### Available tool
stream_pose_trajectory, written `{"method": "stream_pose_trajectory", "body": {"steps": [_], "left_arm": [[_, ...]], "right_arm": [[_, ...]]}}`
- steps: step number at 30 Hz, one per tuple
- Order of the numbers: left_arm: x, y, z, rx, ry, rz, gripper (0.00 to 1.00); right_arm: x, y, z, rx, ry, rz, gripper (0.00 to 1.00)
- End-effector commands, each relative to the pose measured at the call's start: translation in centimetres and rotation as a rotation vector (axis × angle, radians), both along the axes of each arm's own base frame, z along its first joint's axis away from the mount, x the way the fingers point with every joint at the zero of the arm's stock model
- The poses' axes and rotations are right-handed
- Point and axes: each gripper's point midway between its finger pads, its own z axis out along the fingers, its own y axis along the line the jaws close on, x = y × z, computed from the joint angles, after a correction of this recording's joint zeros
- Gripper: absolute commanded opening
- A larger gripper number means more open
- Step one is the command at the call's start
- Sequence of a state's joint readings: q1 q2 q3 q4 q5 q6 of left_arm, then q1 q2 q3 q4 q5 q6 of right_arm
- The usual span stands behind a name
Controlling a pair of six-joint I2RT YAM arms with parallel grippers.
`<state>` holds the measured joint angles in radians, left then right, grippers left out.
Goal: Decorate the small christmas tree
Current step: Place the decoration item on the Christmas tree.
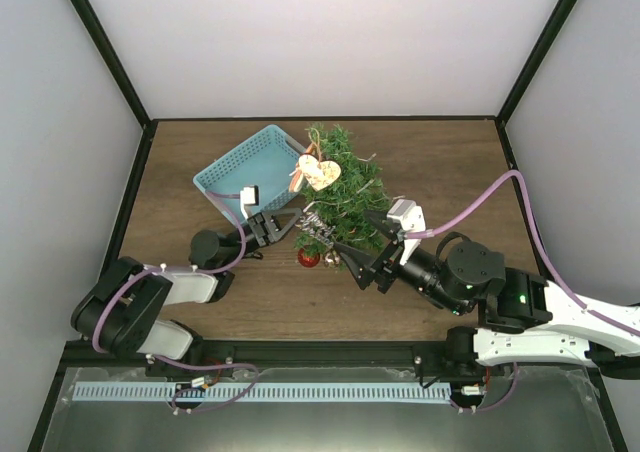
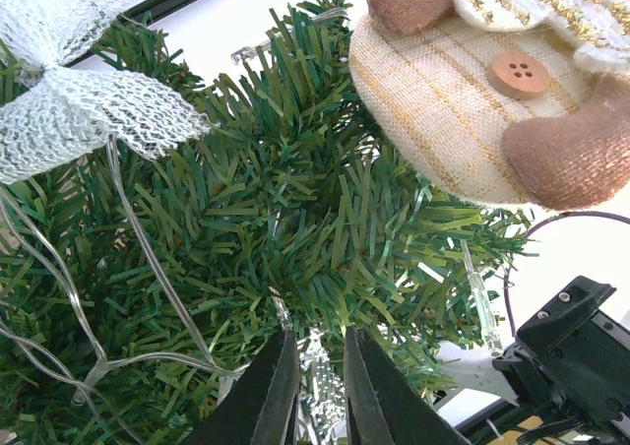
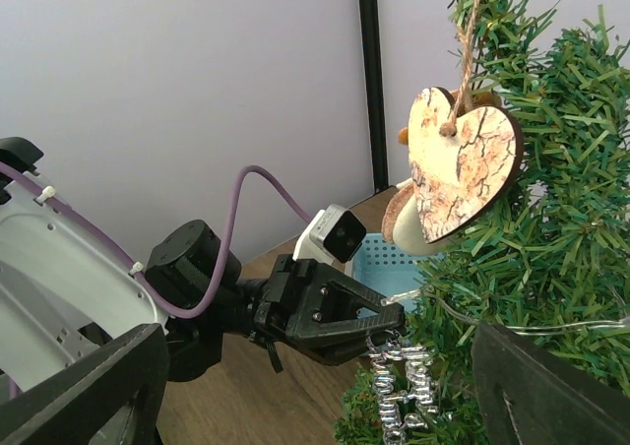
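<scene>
The small christmas tree (image 1: pixel 345 187) stands mid-table in a brown pot (image 1: pixel 309 259), strung with clear light wire. A wooden heart (image 3: pixel 463 164) on twine, a beige fabric figure (image 2: pixel 472 100) and a white mesh bow (image 2: pixel 69 110) hang on it. A silver glitter ornament (image 3: pixel 399 391) dangles at the tree's lower left side. My left gripper (image 2: pixel 318 332) sits right at it, jaws slightly parted with the silver showing in the narrow gap. In the right wrist view the left gripper (image 3: pixel 389 319) tips are just above the ornament. My right gripper (image 1: pixel 365 262) stands wide open beside the tree's near right, holding nothing.
A light-blue plastic basket (image 1: pixel 240 167) sits just left of the tree at the back. Black frame posts and white walls enclose the wooden table (image 1: pixel 450 152). The two arms face each other across the tree.
</scene>
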<state>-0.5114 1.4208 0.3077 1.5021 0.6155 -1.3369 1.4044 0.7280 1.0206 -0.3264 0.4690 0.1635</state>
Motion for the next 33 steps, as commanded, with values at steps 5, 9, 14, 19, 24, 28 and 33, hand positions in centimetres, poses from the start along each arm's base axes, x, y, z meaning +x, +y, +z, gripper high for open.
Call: {"method": "stream_pose_trajectory", "body": {"steps": [5, 9, 14, 19, 24, 28, 33], "left_arm": [[-2.5, 1.0, 5.3, -0.124, -0.261, -0.002, 0.27], [-2.4, 1.0, 5.0, -0.118, -0.256, -0.002, 0.29], [-2.5, 0.9, 5.1, -0.111, -0.275, -0.003, 0.13], [-2.7, 0.9, 5.2, -0.105, -0.299, -0.005, 0.06], [-3.0, 0.8, 5.8, -0.101, -0.349, -0.004, 0.04], [-2.9, 0.8, 6.4, -0.106, -0.381, 0.008, 0.04], [-2.9, 1.0, 7.3, -0.115, -0.423, 0.031, 0.04]], "right_arm": [[0.0, -1.0, 1.7, 0.046, 0.007, -0.011, 0.87], [-0.1, -1.0, 1.7, 0.044, 0.007, -0.010, 0.88], [-0.1, -1.2, 1.8, 0.047, 0.004, -0.013, 0.88], [-0.1, -1.3, 1.9, 0.051, 0.003, -0.012, 0.88], [-0.1, -1.4, 2.0, 0.051, -0.001, -0.012, 0.88], [-0.1, -1.4, 2.0, 0.051, -0.001, -0.014, 0.88], [-0.1, -1.5, 1.9, 0.050, 0.000, -0.014, 0.88]]}}
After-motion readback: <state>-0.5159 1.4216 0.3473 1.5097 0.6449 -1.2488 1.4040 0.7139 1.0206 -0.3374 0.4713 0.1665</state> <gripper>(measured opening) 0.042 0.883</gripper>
